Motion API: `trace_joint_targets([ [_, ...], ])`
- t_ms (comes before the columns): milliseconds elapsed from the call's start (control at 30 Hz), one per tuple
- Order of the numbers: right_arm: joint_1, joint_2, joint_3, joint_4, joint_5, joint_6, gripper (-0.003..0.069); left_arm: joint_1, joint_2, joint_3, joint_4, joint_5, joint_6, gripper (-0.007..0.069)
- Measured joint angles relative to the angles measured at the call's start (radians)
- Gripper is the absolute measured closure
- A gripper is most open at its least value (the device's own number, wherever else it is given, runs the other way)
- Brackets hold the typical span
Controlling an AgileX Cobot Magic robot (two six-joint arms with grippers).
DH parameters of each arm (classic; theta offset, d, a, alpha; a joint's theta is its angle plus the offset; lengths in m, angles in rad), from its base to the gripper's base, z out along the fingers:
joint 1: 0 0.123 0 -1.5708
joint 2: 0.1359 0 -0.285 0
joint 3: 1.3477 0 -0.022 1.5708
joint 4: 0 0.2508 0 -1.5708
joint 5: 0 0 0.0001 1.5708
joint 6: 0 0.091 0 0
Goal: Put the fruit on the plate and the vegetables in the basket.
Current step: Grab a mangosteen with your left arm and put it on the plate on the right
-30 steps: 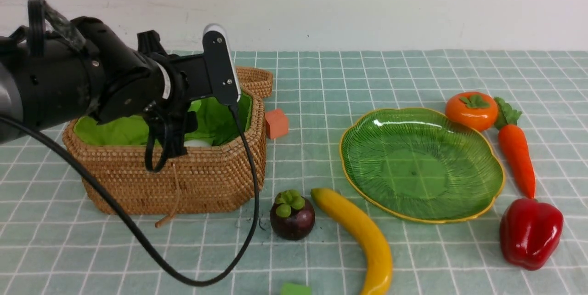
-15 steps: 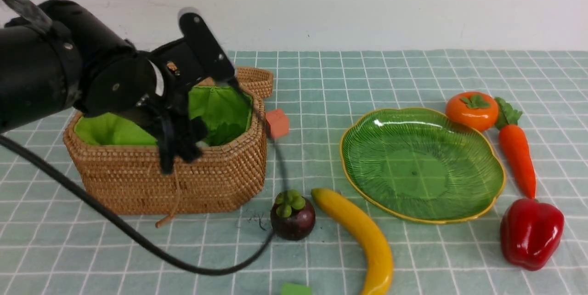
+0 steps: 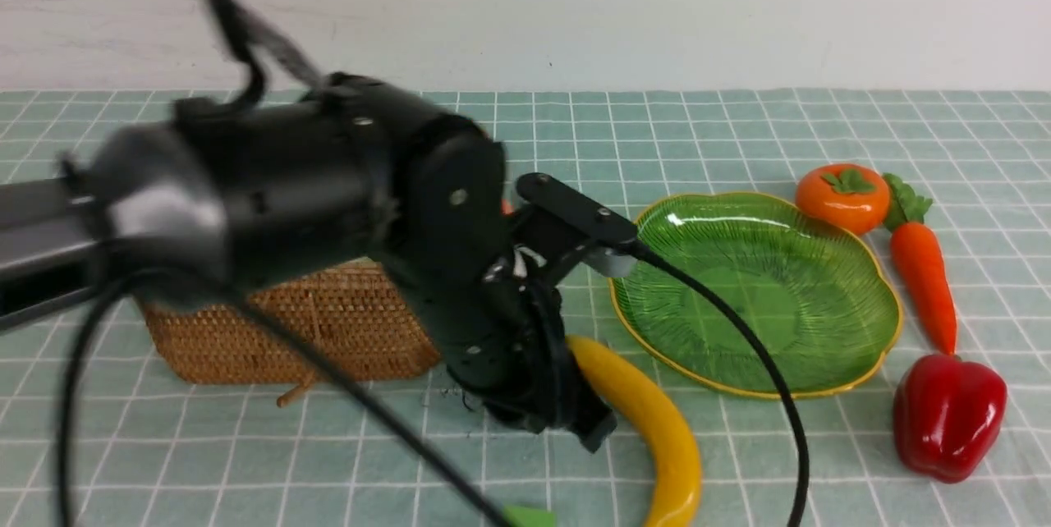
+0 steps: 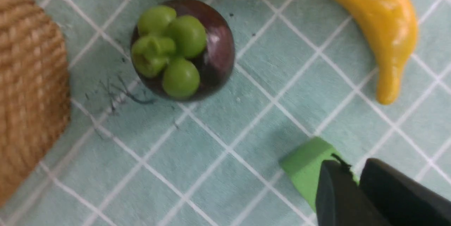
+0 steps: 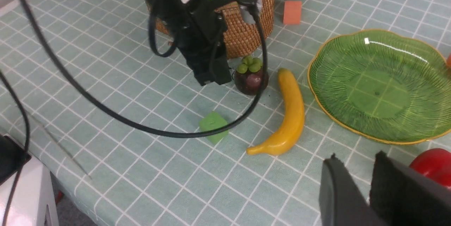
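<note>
Front: level across table. Left wrist: close above mangosteen (image 4: 182,49), ahead of jaws. Right wrist: higher, sharing it (image 5: 251,76).

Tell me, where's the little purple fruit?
The mangosteen sits on the tablecloth between the basket and the banana, beside the left end effector.

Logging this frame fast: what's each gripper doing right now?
Left gripper: jaws look nearly shut and hold nothing, above the mangosteen.
Right gripper: part open, holding nothing.
</note>
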Motion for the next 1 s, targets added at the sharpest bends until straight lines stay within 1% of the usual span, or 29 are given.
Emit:
trace_joint_targets([
  [33, 0.000, -0.002, 0.005, 0.000, 0.000, 0.000, 0.0501, 0.000, 0.030, -0.031, 0.008, 0.006, 0.022, 0.0440],
  [100, 0.000, -0.011, 0.025, 0.000, 0.000, 0.000, 0.0501, 0.000, 0.089, -0.093, 0.036, 0.005, 0.078, 0.0313],
  [167, 0.000, -0.016, 0.040, 0.002, 0.000, 0.000, 0.0499, 0.000, 0.122, -0.123, 0.074, -0.015, 0.090, 0.0235],
  [200, 0.000, -0.016, 0.044, 0.002, 0.000, 0.000, 0.0499, 0.000, 0.126, -0.125, 0.085, -0.018, 0.092, 0.0216],
  [233, 0.000, -0.026, 0.069, 0.009, 0.000, 0.000, 0.0498, 0.000, 0.164, -0.139, 0.149, -0.057, 0.096, 0.0128],
  [267, 0.000, -0.030, 0.079, 0.013, 0.000, 0.000, 0.0498, 0.000, 0.183, -0.140, 0.182, -0.071, 0.096, 0.0092],
  [300, 0.000, -0.031, 0.082, 0.013, 0.000, 0.000, 0.0498, 0.000, 0.186, -0.141, 0.187, -0.076, 0.096, 0.0082],
  [333, 0.000, -0.035, 0.090, 0.017, 0.000, 0.000, 0.0498, 0.000, 0.209, -0.141, 0.226, -0.088, 0.096, 0.0057],
  [400, 0.000, -0.038, 0.091, 0.020, 0.000, 0.001, 0.0498, 0.000, 0.241, -0.141, 0.267, -0.105, 0.096, 0.0046],
  [467, 0.000, -0.042, 0.092, 0.022, 0.000, 0.001, 0.0498, 0.000, 0.262, -0.141, 0.300, -0.120, 0.096, 0.0046],
  [500, 0.000, -0.044, 0.092, 0.026, 0.000, 0.001, 0.0498, 0.000, 0.282, -0.142, 0.343, -0.136, 0.096, 0.0046],
  [600, 0.000, -0.045, 0.092, 0.034, 0.000, 0.001, 0.0498, 0.000, 0.298, -0.150, 0.386, -0.140, 0.085, 0.0050],
  [733, 0.000, -0.047, 0.092, 0.039, 0.000, 0.001, 0.0498, 0.000, 0.299, -0.150, 0.407, -0.126, 0.056, 0.0064],
  [833, 0.000, -0.048, 0.092, 0.045, 0.000, 0.001, 0.0498, 0.000, 0.299, -0.150, 0.417, -0.120, 0.036, 0.0099],
  [1000, 0.000, -0.048, 0.092, 0.045, 0.000, 0.001, 0.0498, 0.000, 0.299, -0.154, 0.420, -0.119, 0.027, 0.0099],
])
